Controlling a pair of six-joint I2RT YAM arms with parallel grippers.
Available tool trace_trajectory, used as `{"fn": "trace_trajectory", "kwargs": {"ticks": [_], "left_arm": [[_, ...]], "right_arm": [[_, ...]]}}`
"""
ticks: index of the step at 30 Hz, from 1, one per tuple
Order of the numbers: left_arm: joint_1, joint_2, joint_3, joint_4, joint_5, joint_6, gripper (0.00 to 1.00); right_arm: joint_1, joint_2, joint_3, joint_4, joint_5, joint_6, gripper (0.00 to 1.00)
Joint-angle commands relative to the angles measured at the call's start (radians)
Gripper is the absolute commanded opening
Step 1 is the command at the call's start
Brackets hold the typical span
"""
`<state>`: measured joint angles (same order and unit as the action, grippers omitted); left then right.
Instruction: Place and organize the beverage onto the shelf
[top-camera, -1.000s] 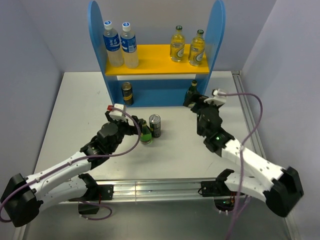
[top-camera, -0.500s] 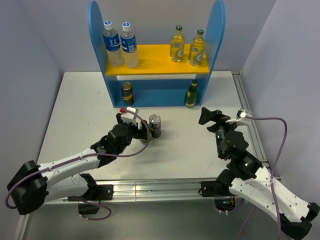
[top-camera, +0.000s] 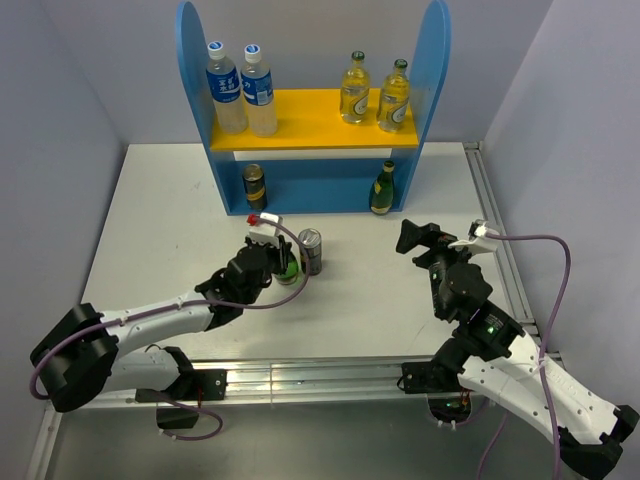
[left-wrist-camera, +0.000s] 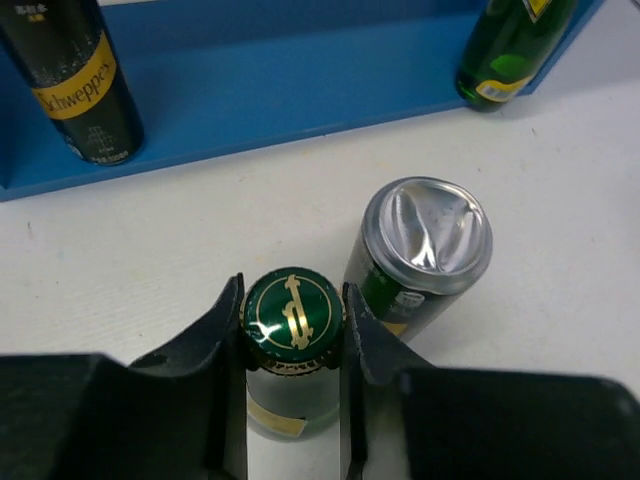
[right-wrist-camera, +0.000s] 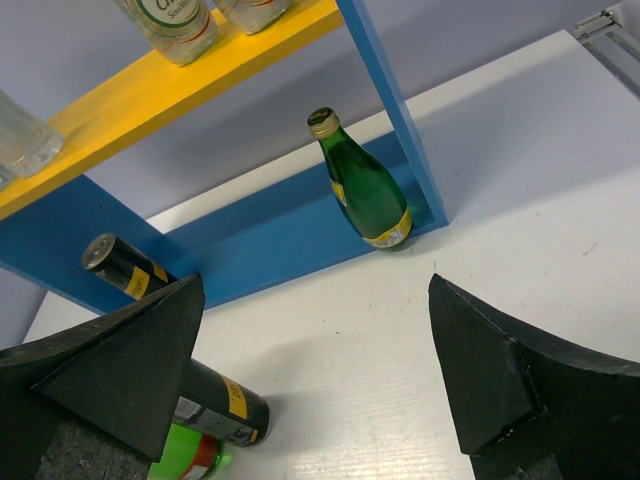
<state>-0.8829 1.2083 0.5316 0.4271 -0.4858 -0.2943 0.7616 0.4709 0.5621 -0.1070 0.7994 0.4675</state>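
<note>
Green bottle (left-wrist-camera: 293, 313) stands upright on the counter (top-camera: 160, 220) in front of the shelf (top-camera: 310, 125), just beside a dented can (left-wrist-camera: 425, 240). My left claw (left-wrist-camera: 292, 296) pinches its neck under the cap. My right claw (right-wrist-camera: 315, 285) hangs spread wide, facing the shelf's lower compartment, where a second green bottle (right-wrist-camera: 365, 190) stands.

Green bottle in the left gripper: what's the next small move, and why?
Probably lift it straight up. The left gripper is shut on the green bottle at its cap, and the silver-topped can stands close beside it on the table, so a sideways drag might knock the can.
</note>
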Motion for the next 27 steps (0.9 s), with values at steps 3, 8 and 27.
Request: {"fn": "trace_trajectory", "kwargs": {"ticks": [3,8,27], "left_arm": [[-0.001,-0.024,0.05,0.015,-0.034,0.01,0.01],[-0.002,-0.095,0.106,-0.04,-0.117,0.058,0.0],[0.162,0.337,0.596,0.094,0.026,0.265,0.0]], "right_arm": [[0.008,-0.005,-0.008,0.003,0.004,0.01,1.0],[0.008,-0.015,-0.014,0.01,-0.005,0.01,1.0],[0.008,-0.063,-0.031,0.017,-0.016,0.02,1.0]]}}
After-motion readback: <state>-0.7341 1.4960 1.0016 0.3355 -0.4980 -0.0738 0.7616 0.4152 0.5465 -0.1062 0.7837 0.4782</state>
